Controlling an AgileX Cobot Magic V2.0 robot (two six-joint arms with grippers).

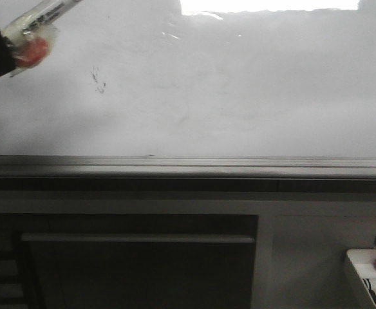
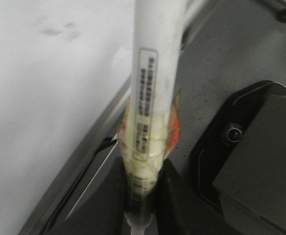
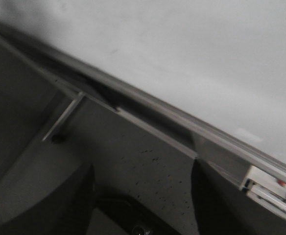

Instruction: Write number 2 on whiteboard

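Whiteboard [image 1: 239, 96] blank, no number 2 yet, lying beyond our left gripper [image 2: 142, 196], which is clamped on the marker [image 2: 155, 98]. We should steady the tip before contact. Right gripper [image 3: 143, 196] spread, empty.

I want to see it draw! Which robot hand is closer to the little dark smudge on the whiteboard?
Left. The left gripper, holding a marker, is up at the whiteboard, just left of the smudge. The right gripper isn't in the front view; its camera shows the board's lower edge.
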